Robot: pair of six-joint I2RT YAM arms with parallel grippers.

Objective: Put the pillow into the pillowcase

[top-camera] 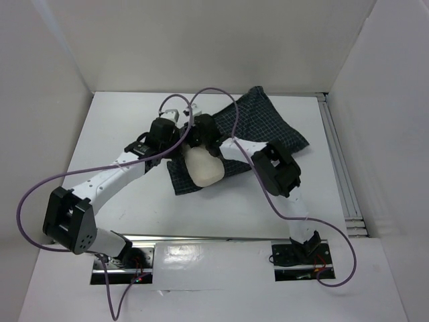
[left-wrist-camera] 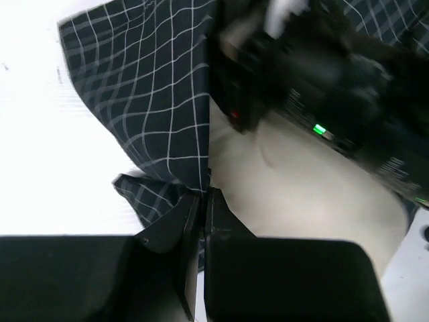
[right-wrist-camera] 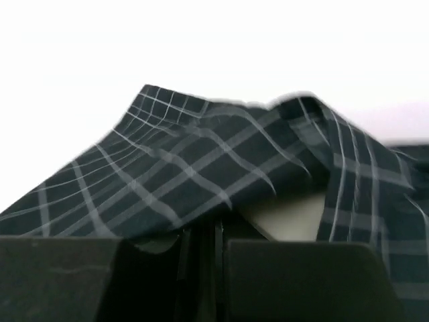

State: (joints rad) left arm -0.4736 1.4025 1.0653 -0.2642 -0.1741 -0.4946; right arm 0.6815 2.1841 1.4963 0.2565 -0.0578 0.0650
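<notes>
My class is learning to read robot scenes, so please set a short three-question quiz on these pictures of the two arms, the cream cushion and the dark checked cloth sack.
1. True or false: the plump cream fabric pillow lies wholly inside the limp dark checked fabric pillowcase.
2. Multiple choice: the left gripper is A) open, holding nothing; B) shut on the pillowcase edge; C) shut on the pillow.
3. Fill in: the right gripper is shut on the ____.

Key: 1 false, one end of the pillow shows outside the opening. 2 B. 3 pillowcase.
</notes>
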